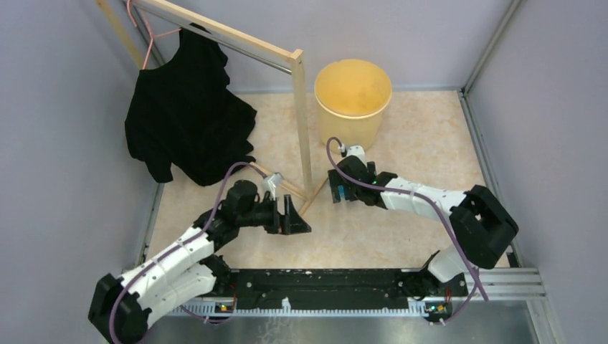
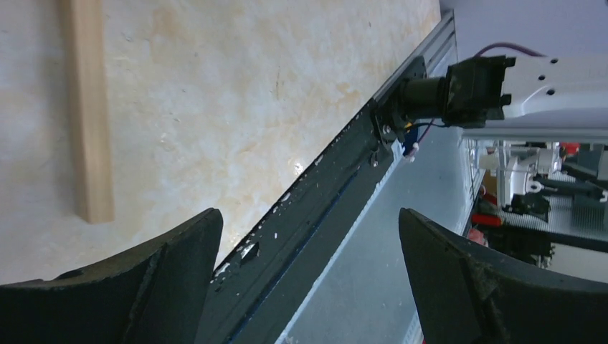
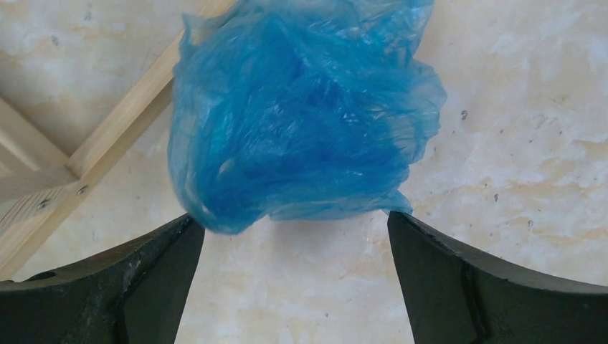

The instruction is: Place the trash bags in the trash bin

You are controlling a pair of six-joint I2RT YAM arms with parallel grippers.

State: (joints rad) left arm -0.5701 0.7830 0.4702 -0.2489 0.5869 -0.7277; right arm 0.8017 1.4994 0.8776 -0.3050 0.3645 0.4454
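Observation:
A crumpled blue trash bag (image 3: 301, 107) lies on the marbled floor, beside the wooden rack's foot. My right gripper (image 3: 292, 218) is open, its fingertips just short of the bag's near edge, one on each side. In the top view the right gripper (image 1: 340, 188) points down at the floor and hides most of the bag. The pale yellow-orange trash bin (image 1: 353, 100) stands upright behind it, a short way off, and looks empty. My left gripper (image 1: 297, 218) is open and empty, turned on its side above the floor; it also shows in the left wrist view (image 2: 310, 211).
A wooden rack (image 1: 300, 122) stands left of the bin, its foot (image 3: 64, 179) spreading on the floor between my grippers. A black garment (image 1: 188, 115) hangs from it on a pink hanger. Grey walls close in three sides. A black rail (image 2: 315, 208) runs along the near edge.

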